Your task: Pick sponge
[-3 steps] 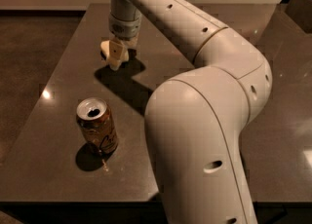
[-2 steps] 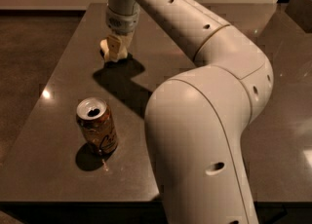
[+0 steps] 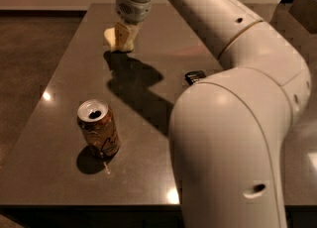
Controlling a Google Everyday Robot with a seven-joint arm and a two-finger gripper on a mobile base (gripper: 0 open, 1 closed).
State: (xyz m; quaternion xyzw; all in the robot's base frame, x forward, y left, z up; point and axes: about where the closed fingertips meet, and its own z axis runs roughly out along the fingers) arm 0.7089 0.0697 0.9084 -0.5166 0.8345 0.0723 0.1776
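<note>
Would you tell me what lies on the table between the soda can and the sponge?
In the camera view, only bare table under the arm's shadow separates soda can and sponge. The gripper sits at the sponge.

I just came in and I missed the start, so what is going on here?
A robot arm reaches across the table, and its pincer is above the table at a pale yellow sponge at the far side. I cannot tell whether it grips the sponge yet. A drink can stands nearer, and a black wrapper lies beside the arm.
</note>
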